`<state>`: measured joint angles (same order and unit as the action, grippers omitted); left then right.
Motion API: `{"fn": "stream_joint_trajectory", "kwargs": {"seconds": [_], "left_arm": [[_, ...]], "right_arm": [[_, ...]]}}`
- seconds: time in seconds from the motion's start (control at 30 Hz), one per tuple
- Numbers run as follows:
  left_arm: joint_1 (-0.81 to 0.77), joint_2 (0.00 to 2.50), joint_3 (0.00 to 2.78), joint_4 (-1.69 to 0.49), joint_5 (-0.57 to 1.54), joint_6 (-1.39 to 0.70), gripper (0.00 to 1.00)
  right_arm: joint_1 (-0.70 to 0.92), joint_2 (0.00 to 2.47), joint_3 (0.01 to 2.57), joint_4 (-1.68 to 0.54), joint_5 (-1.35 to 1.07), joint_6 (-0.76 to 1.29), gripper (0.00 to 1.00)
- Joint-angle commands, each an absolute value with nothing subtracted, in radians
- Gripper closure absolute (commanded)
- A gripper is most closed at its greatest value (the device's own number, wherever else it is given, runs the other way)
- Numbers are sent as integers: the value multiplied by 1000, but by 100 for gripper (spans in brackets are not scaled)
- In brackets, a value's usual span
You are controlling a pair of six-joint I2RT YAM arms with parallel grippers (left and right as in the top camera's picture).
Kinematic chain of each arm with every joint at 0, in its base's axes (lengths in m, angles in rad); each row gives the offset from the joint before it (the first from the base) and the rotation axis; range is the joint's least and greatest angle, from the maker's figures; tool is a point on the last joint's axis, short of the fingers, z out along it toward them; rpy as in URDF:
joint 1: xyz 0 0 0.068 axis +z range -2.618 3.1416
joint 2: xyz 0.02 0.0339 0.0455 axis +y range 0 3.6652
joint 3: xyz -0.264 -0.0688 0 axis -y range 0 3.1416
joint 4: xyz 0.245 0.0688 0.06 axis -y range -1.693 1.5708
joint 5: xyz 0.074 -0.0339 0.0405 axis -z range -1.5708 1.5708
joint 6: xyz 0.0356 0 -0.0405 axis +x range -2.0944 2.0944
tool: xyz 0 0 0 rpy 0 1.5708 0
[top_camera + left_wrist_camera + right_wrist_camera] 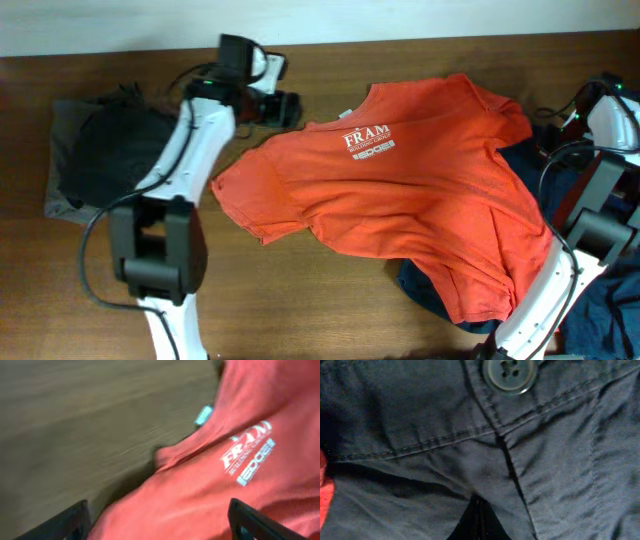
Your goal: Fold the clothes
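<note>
Left gripper [283, 107], jaws spread and empty, is hovering beside the collar of the orange T-shirt [420, 200], which is lying mid-table, its length running rightward toward the right gripper [477, 522], pressed together over the navy garment [420, 460].

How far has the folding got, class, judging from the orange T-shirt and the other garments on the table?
Done: the dark stack beside the left arm looks folded. The orange T-shirt lies spread print-up, its hem end draped over a navy garment. In hand: the left gripper stands open by the collar; the right gripper is shut against the navy cloth. Left: the orange T-shirt, plus the navy clothing at the right.
</note>
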<state>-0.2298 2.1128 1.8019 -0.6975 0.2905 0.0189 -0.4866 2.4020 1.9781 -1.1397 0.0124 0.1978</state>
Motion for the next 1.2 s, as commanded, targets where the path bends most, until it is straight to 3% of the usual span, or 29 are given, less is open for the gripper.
{"fn": "stream_joint_trajectory", "kwargs": {"seconds": [0.0, 0.17, 0.3, 0.33, 0.43, 0.47, 0.57, 0.83, 1.0, 1.17], "left_arm": [[-285, 2231, 1813, -623, 325, 113, 8], [-315, 2332, 1813, -598, 289, 193, 10], [-316, 2364, 1813, -623, 244, 237, 29], [-316, 2364, 1813, -632, 190, 237, 40], [-313, 2364, 1813, -703, 39, 236, 92], [-310, 2364, 1813, -735, 2, 224, 100], [-267, 2364, 1813, -887, -193, 53, 100], [-99, 2363, 1813, -1092, -236, -97, 100], [-64, 2363, 1813, -1096, -232, -98, 100], [-64, 2363, 1813, -1074, -208, -102, 100]], "right_arm": [[-440, 2460, 1936, -1140, 56, 180, 96], [-398, 2460, 1936, -1143, 57, 180, 96], [-392, 2460, 1935, -1151, 57, 180, 96], [-393, 2460, 1935, -1152, 57, 180, 96], [-393, 2460, 1935, -1151, 59, 180, 96], [-393, 2460, 1935, -1151, 64, 180, 95], [-394, 2460, 1935, -1151, 64, 180, 96], [-442, 2460, 1936, -1072, 243, 201, 96], [-649, 2460, 1965, -1052, 278, 226, 96], [-853, 2460, 2160, -1185, 91, 225, 96]]}}
